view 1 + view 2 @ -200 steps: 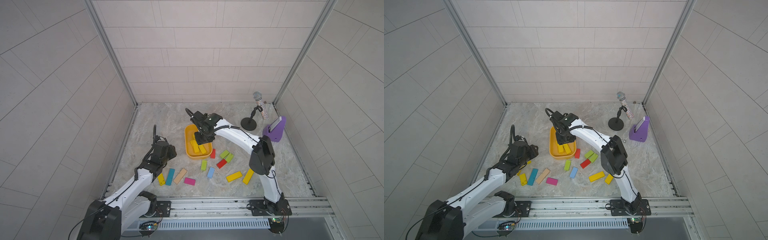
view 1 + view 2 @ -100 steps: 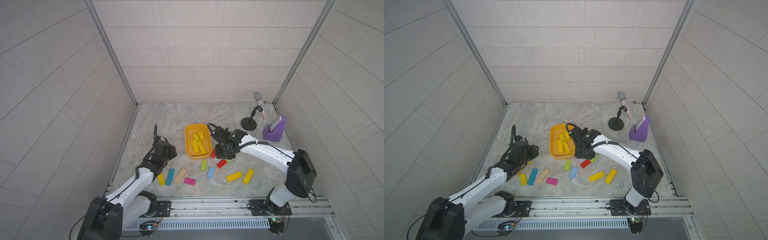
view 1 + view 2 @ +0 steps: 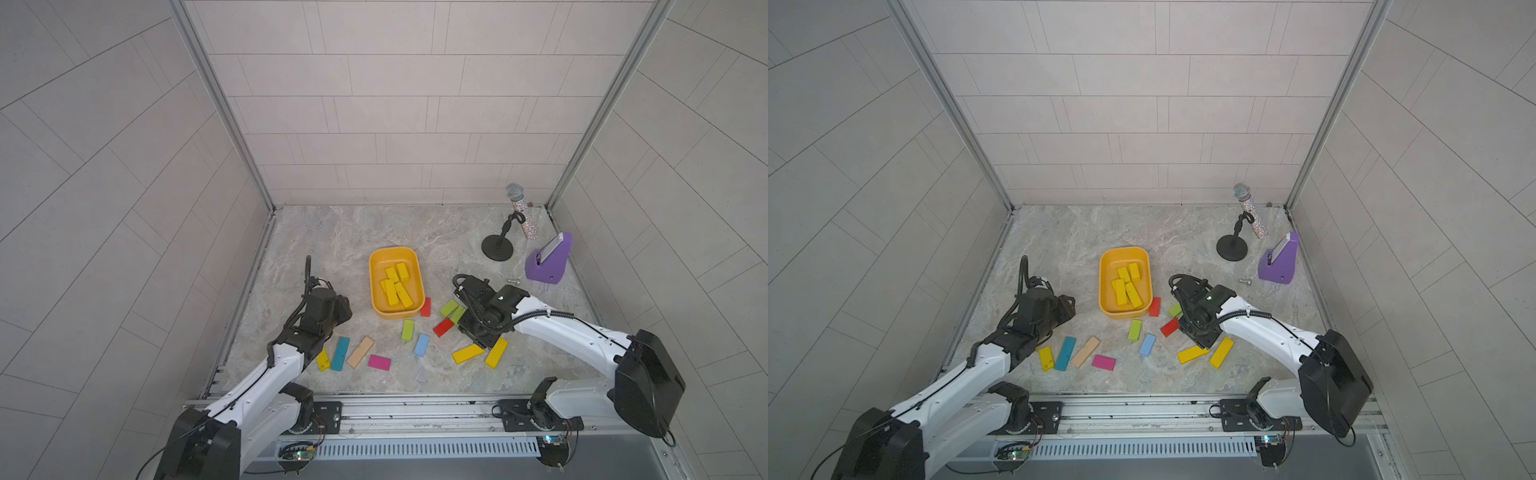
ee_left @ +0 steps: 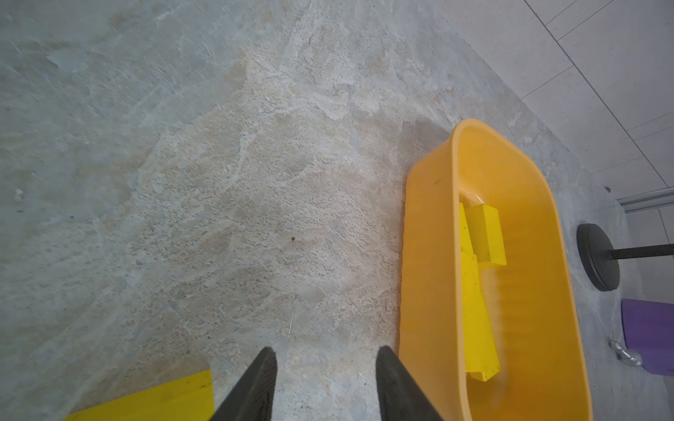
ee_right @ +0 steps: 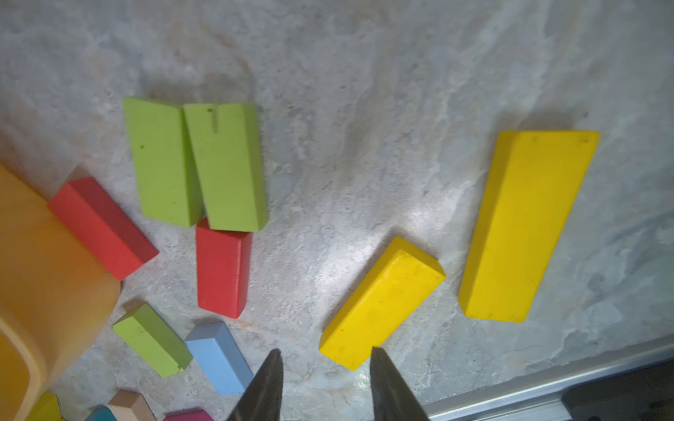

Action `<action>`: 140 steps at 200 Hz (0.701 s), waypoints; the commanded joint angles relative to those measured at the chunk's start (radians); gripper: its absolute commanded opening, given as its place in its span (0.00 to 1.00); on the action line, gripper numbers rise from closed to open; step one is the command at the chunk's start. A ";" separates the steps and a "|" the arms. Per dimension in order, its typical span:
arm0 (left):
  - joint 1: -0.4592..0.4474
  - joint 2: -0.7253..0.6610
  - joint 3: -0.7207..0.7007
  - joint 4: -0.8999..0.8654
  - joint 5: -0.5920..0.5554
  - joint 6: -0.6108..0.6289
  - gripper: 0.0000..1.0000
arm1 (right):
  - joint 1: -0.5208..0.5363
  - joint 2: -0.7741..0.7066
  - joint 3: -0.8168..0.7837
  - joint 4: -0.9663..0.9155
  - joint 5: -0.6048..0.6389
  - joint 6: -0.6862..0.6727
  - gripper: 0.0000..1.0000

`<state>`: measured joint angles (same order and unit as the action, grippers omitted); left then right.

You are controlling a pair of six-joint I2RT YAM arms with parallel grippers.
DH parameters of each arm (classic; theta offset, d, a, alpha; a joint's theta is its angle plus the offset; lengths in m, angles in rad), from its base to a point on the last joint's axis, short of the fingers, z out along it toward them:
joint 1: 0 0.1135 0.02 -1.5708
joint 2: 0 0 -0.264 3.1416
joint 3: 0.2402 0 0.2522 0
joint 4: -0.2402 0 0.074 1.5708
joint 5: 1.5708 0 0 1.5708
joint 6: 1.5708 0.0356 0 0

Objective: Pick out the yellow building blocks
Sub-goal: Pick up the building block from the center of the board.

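Several yellow building blocks (image 3: 395,286) lie piled in the orange-yellow tub (image 3: 395,314) at the centre of the tabletop (image 4: 219,182). A pair of yellow blocks (image 5: 381,302) rests flat at the tub's five o'clock, just beside the right gripper (image 5: 324,351), whose jaws are parted and hold nothing. Two yellow blocks lie at seven o'clock beside the left arm. The left gripper (image 4: 324,350) is likewise parted and empty.

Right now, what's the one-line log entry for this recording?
tub: several yellow blocks inside | left fingers: open, empty | right fingers: open, empty, at loose yellow block | outside tub: four yellow
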<state>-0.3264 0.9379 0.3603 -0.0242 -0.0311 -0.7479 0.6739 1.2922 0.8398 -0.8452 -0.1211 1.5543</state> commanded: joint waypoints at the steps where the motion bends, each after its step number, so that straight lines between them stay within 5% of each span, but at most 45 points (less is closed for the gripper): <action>1: 0.008 -0.014 -0.006 -0.013 -0.034 -0.013 0.49 | 0.003 -0.043 -0.048 -0.009 0.049 0.168 0.43; 140: 0.007 0.006 0.003 -0.015 -0.036 -0.011 0.49 | -0.005 0.141 -0.131 0.176 -0.052 0.214 0.46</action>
<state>-0.3248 0.9432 0.3603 -0.0246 -0.0429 -0.7513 0.6731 1.4055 0.7067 -0.6762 -0.1627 1.7222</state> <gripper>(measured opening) 0.493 0.460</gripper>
